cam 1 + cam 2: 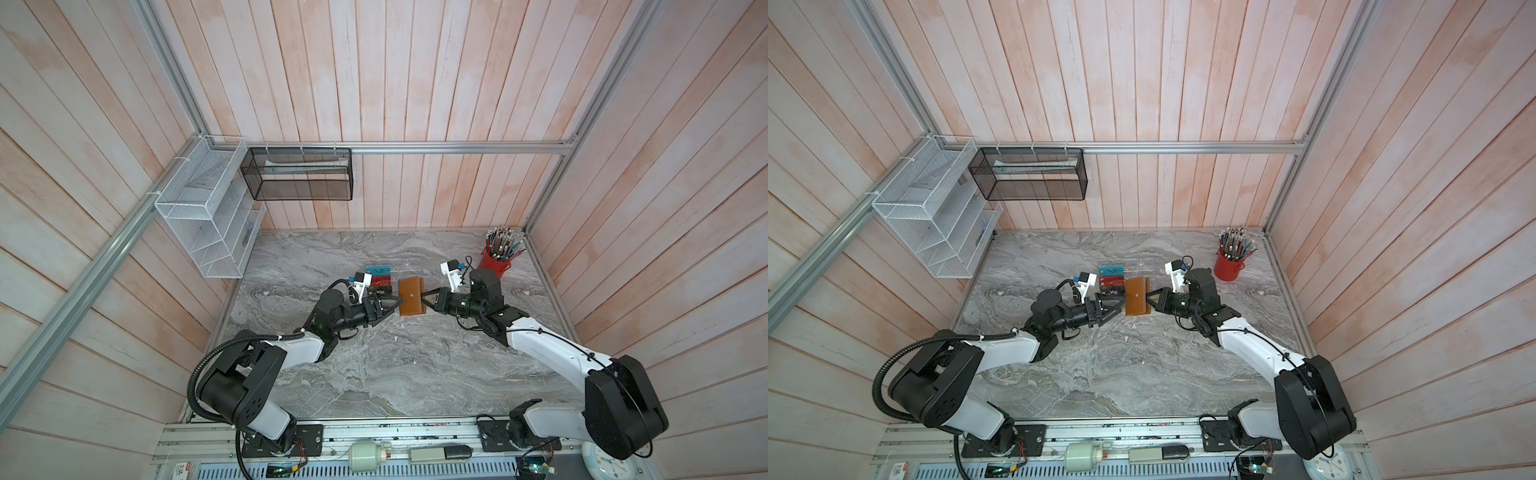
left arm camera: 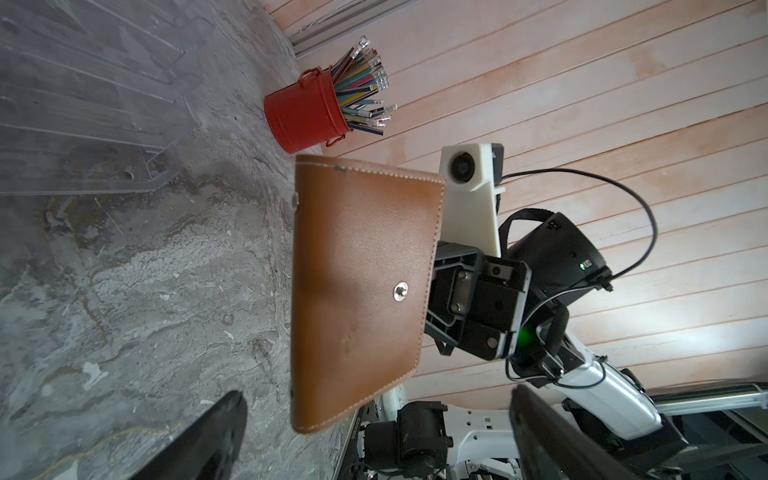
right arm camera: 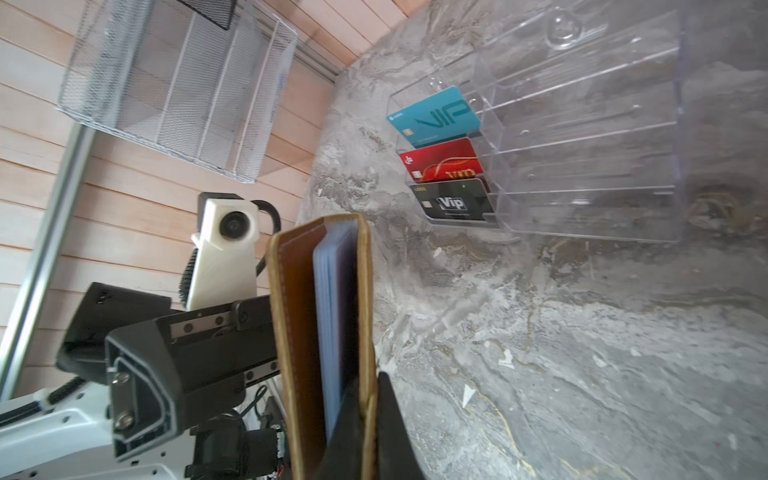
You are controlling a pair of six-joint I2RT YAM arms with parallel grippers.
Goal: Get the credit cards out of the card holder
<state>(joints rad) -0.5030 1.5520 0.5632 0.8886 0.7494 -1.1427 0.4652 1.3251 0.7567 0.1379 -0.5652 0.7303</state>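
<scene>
Three thin VIP-printed plastic cards (image 3: pixel 442 160) slotted in clear acrylic stepped rack (image 3: pixel 582 124). Tan-brown leather wallet (image 2: pixel 361 282) pinched in right gripper (image 1: pixel 424 296); left gripper (image 1: pixel 395 306) spread wide beside it.

Table (image 1: pixel 374 374) is a grey marble-look slab with paler veins running through it. Sitting on it is a red metal bucket (image 1: pixel 493 262) crammed with pencils (image 1: pixel 505 242). Left of the bucket, and well apart from it, there's a clear stepped acrylic rack (image 3: pixel 590 137) standing on the slab. A few small pale flecks (image 3: pixel 467 392) are scattered on the surface on the rack's side of the bucket.
</scene>
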